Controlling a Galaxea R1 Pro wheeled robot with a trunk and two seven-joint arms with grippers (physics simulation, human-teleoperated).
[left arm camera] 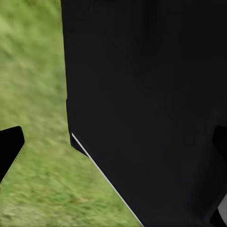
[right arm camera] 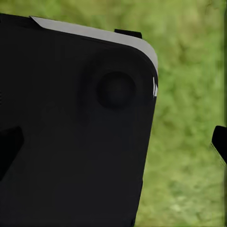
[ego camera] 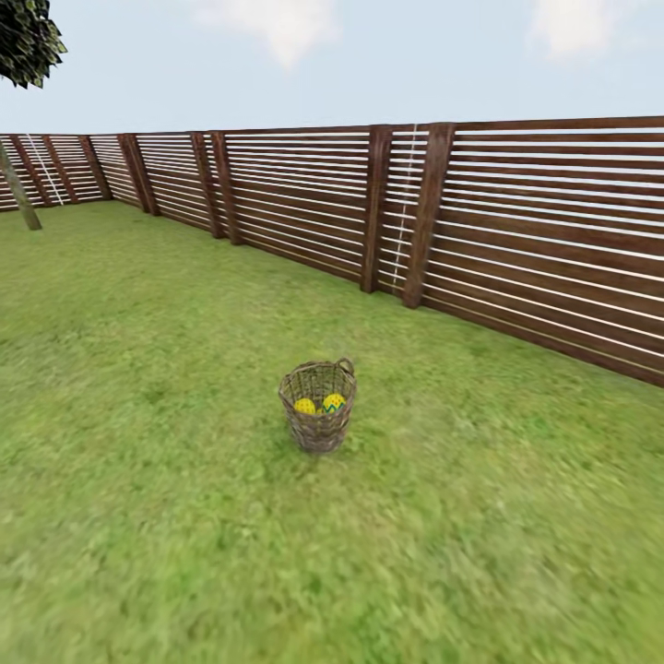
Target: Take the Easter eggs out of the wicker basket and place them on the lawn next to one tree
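The wicker basket (ego camera: 318,426) stands upright on the lawn (ego camera: 166,369) a short way ahead, near the middle of the head view. Inside it two yellow Easter eggs, the left dotted, the right with a blue zigzag, show, one (ego camera: 305,405) beside the other (ego camera: 334,402); a third egg is hidden. The thick-trunked tree is out of view. My left gripper (left arm camera: 113,144) is open, its dark fingertips (left arm camera: 9,147) at the picture's edges over grass and a black part of my own body. My right gripper (right arm camera: 113,144) is open likewise, one fingertip (right arm camera: 220,142) against the grass. Both are empty.
A brown slatted wooden fence (ego camera: 415,212) runs along the back and right of the lawn. At the far left stands a thin leaning trunk (ego camera: 20,198) with dark foliage (ego camera: 28,37) above. Grass surrounds the basket on all sides.
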